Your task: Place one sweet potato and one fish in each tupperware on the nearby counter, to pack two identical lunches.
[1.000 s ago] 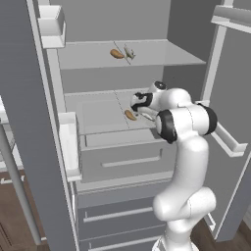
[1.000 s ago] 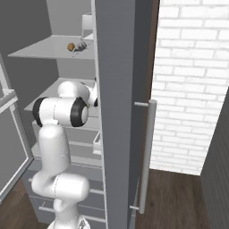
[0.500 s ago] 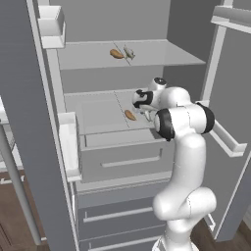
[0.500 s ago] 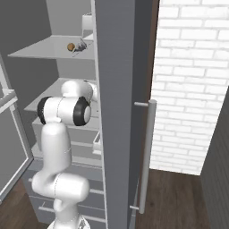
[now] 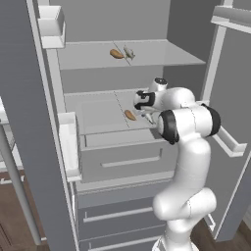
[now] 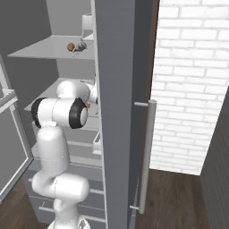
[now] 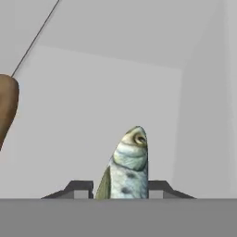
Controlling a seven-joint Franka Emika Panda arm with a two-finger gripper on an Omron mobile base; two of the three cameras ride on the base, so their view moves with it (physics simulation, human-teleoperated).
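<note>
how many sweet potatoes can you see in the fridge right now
2. One sweet potato lies on the upper shelf beside a fish. The other sweet potato lies on the middle shelf by the gripper. The arm may hide more.

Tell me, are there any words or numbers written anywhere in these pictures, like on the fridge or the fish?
No, none can be read anywhere.
The open grey fridge: plain shelves and drawers, no label.
The silvery green fish between the dark fingers: scales and an eye, no writing.
The orange-brown sweet potato on the middle shelf: no sticker.
The white brick wall: bare, no sign.
</note>
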